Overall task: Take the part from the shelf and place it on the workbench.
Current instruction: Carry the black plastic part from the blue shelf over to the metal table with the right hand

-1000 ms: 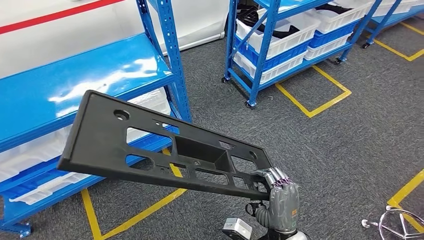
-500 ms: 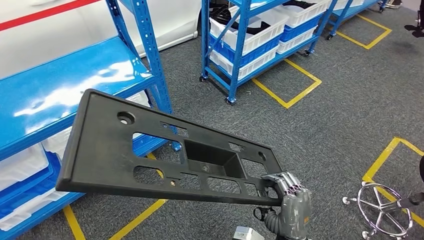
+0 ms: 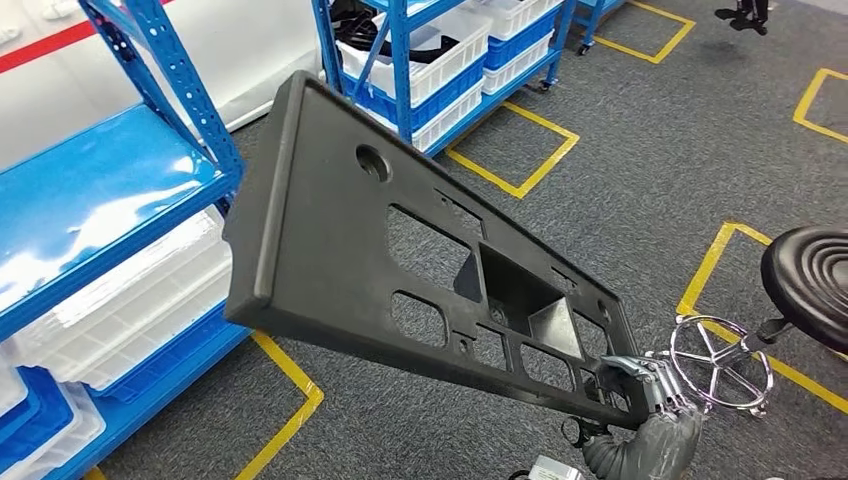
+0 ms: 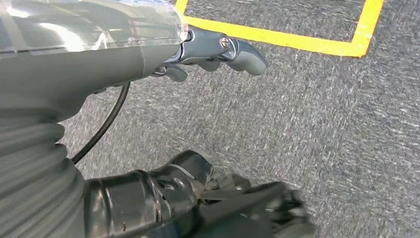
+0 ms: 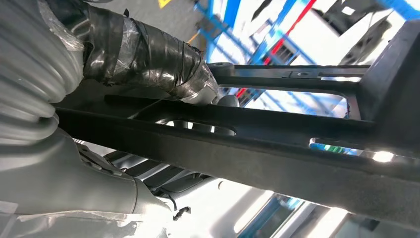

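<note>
Grey carpet floor (image 3: 650,150) with yellow tape outlines (image 3: 515,150) all over it, warehouse-type room. Blue steel shelving on the left with a glossy blue shelf (image 3: 90,215) and white bins (image 3: 140,300) stacked underneath, plus a second blue rack (image 3: 400,60) further back loaded with white and blue bins, some with black stuff inside. A black round stool (image 3: 810,280) sits at the right edge, and its chrome spoked base (image 3: 722,363) is just beside the robot's hand.

The part (image 3: 400,250) is a long flat black plastic panel with a raised rim, a round hole near the far end, several rectangular cutouts and a deeper box-shaped pocket toward the near end. It's off the shelf and up in the air, tilted, with the far end sticking up and out to the left toward the shelving and the near end low by the robot.

The right hand (image 3: 640,385) grips the near corner of the panel, fingers curled over its edge and through the frame. In the right wrist view, the taped thumb presses against one of the panel's bars (image 5: 237,148).

The left hand (image 4: 218,49) hangs over the carpet with nothing in it. The fingers look open and nearly straight, though it's hard to tell from that angle.
</note>
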Robot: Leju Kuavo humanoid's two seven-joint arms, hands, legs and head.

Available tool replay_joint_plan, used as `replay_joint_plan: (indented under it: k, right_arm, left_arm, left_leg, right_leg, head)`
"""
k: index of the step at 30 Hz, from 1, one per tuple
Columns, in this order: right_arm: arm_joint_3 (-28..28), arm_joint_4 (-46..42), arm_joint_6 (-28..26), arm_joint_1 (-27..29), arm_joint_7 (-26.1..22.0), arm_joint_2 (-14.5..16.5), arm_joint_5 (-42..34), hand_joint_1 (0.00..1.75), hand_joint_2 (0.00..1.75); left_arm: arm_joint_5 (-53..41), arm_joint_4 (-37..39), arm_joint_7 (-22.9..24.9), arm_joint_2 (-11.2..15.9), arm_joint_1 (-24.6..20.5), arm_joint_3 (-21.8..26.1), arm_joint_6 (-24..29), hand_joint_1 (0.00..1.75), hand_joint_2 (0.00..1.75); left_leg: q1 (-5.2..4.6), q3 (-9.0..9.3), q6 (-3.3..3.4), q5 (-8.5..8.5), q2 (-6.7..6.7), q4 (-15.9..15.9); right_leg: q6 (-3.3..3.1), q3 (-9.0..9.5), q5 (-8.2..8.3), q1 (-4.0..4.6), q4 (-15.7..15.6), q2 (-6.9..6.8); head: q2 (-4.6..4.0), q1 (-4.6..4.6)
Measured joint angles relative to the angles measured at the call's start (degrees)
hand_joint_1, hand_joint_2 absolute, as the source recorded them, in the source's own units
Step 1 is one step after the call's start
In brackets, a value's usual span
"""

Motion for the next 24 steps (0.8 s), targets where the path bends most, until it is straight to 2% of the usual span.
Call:
replay_joint_plan:
  k: [1, 2, 3, 4, 5, 6, 8, 9, 10, 12, 13, 14, 15, 16, 17, 19, 20, 21, 23, 24]
  right_arm:
    - [-0.3, -0.1, 0.0, 0.1, -0.3, 0.3, -0.1, 1.75, 1.75]
    - [-0.5, -0.3, 0.0, 0.2, -0.5, 0.6, -0.2, 1.75, 1.75]
    - [-0.6, -0.4, 0.0, 0.3, -0.7, 0.8, -0.3, 1.75, 1.75]
    - [-0.7, -0.5, 0.0, 0.3, -0.8, 1.0, -0.3, 1.75, 1.75]
    - [-0.8, -0.6, 0.0, 0.3, -0.8, 1.2, -0.4, 1.75, 1.75]
    - [-0.8, -0.7, 0.0, 0.4, -0.9, 1.3, -0.4, 1.75, 1.75]
    - [-0.9, -0.7, 0.0, 0.6, -0.9, 1.4, -0.4, 1.75, 1.75]
    - [-1.0, -0.7, 0.0, 0.7, -0.8, 1.4, -0.4, 1.75, 1.75]
    - [-1.0, -0.7, 0.0, 0.8, -0.8, 1.4, -0.4, 1.75, 1.75]
    - [-1.1, -0.7, 0.0, 0.8, -0.8, 1.4, -0.1, 1.75, 1.75]
    - [-1.1, -0.7, 0.0, 0.8, -0.8, 1.4, 0.0, 1.75, 1.75]
    - [-1.1, -0.7, 0.0, 0.8, -0.7, 1.4, 0.1, 1.75, 1.75]
    - [-1.1, -0.6, 0.0, 0.8, -0.7, 1.4, 0.2, 1.75, 1.75]
    - [-1.1, -0.6, 0.0, 0.8, -0.6, 1.4, 0.3, 1.75, 1.75]
    - [-1.1, -0.6, 0.0, 0.8, -0.5, 1.4, 0.4, 1.75, 1.75]
    - [-1.1, -0.5, 0.0, 0.7, -0.4, 1.4, 0.7, 1.75, 1.75]
    - [-1.1, -0.5, 0.0, 0.6, -0.2, 1.4, 0.9, 1.75, 1.75]
    - [-1.1, -0.5, 0.0, 0.6, -0.1, 1.4, 1.1, 1.75, 1.75]
    - [-1.1, -0.4, 0.0, 0.5, 0.3, 1.4, 1.8, 1.75, 1.75]
    - [-1.1, -0.4, 0.0, 0.5, 0.4, 1.4, 2.2, 1.75, 1.75]
  left_arm:
    - [0.0, 0.0, 0.0, 0.0, 0.0, 0.0, 0.0, 0.00, 1.75]
    - [-0.1, 0.0, 0.1, 0.0, 0.0, 0.0, 0.0, 0.00, 1.75]
    - [-0.1, 0.0, 0.1, 0.0, 0.0, 0.1, 0.0, 0.00, 1.75]
    - [-0.2, 0.0, 0.1, 0.1, 0.0, 0.2, 0.0, 0.00, 1.75]
    - [-0.2, 0.0, 0.2, 0.1, 0.0, 0.2, 0.0, 0.00, 1.75]
    - [-0.2, 0.0, 0.2, 0.1, 0.0, 0.3, 0.1, 0.00, 1.75]
    - [-0.2, 0.0, 0.2, 0.1, -0.1, 0.3, 0.1, 0.00, 1.75]
    - [-0.2, 0.0, 0.2, 0.0, -0.1, 0.3, 0.1, 0.00, 1.75]
    - [-0.2, 0.0, 0.2, 0.0, -0.1, 0.3, 0.1, 0.00, 1.75]
    - [-0.3, 0.0, 0.2, 0.0, 0.0, 0.4, 0.2, 0.00, 1.75]
    - [-0.3, 0.0, 0.2, 0.0, 0.1, 0.4, 0.2, 0.00, 1.75]
    - [-0.3, 0.0, 0.2, 0.0, 0.1, 0.4, 0.2, 0.00, 1.75]
    - [-0.3, 0.0, 0.2, 0.0, 0.1, 0.4, 0.2, 0.00, 1.75]
    - [-0.3, 0.0, 0.2, 0.0, 0.1, 0.4, 0.2, 0.00, 1.75]
    - [-0.3, 0.0, 0.2, 0.0, 0.0, 0.4, 0.2, 0.00, 1.75]
    - [-0.3, 0.0, 0.2, 0.0, 0.0, 0.4, 0.2, 0.00, 1.75]
    - [-0.3, 0.0, 0.2, 0.0, 0.0, 0.4, 0.2, 0.00, 1.75]
    - [-0.3, 0.0, 0.2, 0.0, 0.0, 0.4, 0.2, 0.00, 1.75]
    - [-0.4, 0.0, 0.2, 0.0, -0.2, 0.4, 0.2, 0.00, 1.75]
    - [-0.4, 0.0, 0.2, 0.0, -0.3, 0.4, 0.2, 0.00, 1.75]
  left_leg:
    - [0.01, 0.70, 0.12, 1.73, -0.18, -1.9]
    - [0.04, 2.20, 0.31, 4.06, -0.81, -5.5]
    - [0.07, 3.77, 0.52, 5.87, -2.14, -9.4]
    - [0.15, 5.02, 0.68, 6.97, -3.39, -12.5]
    - [0.15, 5.81, 0.85, 7.47, -4.37, -14.5]
    - [0.08, 6.05, 1.02, 7.35, -4.79, -15.2]
    - [0.11, 6.20, 1.61, 7.71, -3.67, -15.8]
    - [0.18, 6.27, 2.01, 7.99, -2.99, -16.1]
    - [0.27, 6.33, 2.40, 8.25, -2.22, -16.5]
    - [0.15, 6.34, 2.85, 8.43, -0.67, -16.8]
    - [0.07, 6.31, 2.94, 8.39, 0.17, -16.8]
    - [0.02, 6.29, 2.97, 8.33, 0.99, -16.8]
    - [0.01, 6.32, 2.95, 8.24, 1.79, -16.8]
    - [0.01, 6.41, 2.88, 8.13, 2.50, -16.8]
    - [0.01, 6.58, 2.73, 7.97, 3.15, -16.7]
    - [-0.17, 6.97, 2.22, 7.54, 4.21, -16.6]
    - [-0.32, 7.12, 1.94, 7.35, 4.68, -16.5]
    - [-0.46, 7.25, 1.66, 7.18, 5.18, -16.5]
    - [-0.50, 7.49, 1.11, 6.83, 6.03, -16.4]
    - [-0.39, 7.48, 0.82, 6.31, 5.49, -16.0]
  right_leg:
    - [0.01, 0.03, -0.01, 0.01, 0.1, 0.80]
    - [0.05, 0.05, -0.03, -0.01, 0.2, 1.60]
    - [0.17, -0.04, -0.08, 0.05, 0.5, 2.30]
    - [0.36, -0.24, -0.10, 0.07, 0.7, 2.98]
    - [0.66, -0.50, -0.04, 0.03, 0.8, 3.58]
    - [1.02, -0.76, 0.09, -0.03, 0.8, 4.14]
    - [1.76, -1.13, 0.47, -0.18, 0.6, 4.90]
    - [2.04, -1.36, 0.17, -0.10, 0.9, 4.03]
    - [2.29, -2.02, -0.82, 0.02, 2.3, 2.54]
    - [2.74, -4.70, -4.43, 0.07, 8.4, -0.85]
    - [2.99, -6.42, -6.17, -0.04, 12.1, -1.54]
    - [3.18, -7.64, -7.06, -0.20, 14.8, -1.80]
    - [3.34, -7.93, -6.90, -0.34, 15.7, -1.97]
    - [3.42, -7.04, -5.69, -0.46, 14.2, -2.24]
    - [3.44, -5.11, -3.84, -0.52, 10.8, -2.92]
    - [3.01, -1.07, -1.24, -0.17, 3.4, -5.79]
    - [2.62, 0.02, -0.80, 0.09, 1.2, -6.85]
    - [2.22, 0.31, -0.90, 0.39, 0.4, -7.33]
    - [1.49, 0.23, -0.79, 0.46, 0.1, -6.14]
    - [1.11, 0.28, -0.69, 0.35, 0.0, -5.49]
  head:
    - [0.00, -0.01]
    - [0.00, -0.01]
    - [0.00, 0.00]
    - [0.00, 0.01]
    - [0.00, 0.01]
    - [0.00, 0.02]
    - [0.00, 0.02]
    - [0.00, 0.07]
    - [0.00, 0.09]
    - [0.00, 0.15]
    - [0.00, 0.14]
    - [0.00, 0.14]
    - [0.00, 0.14]
    - [0.00, 0.15]
    - [0.00, 0.14]
    - [0.00, 0.14]
    - [0.00, 0.11]
    - [0.00, 0.10]
    - [0.00, 0.08]
    - [0.00, 0.08]
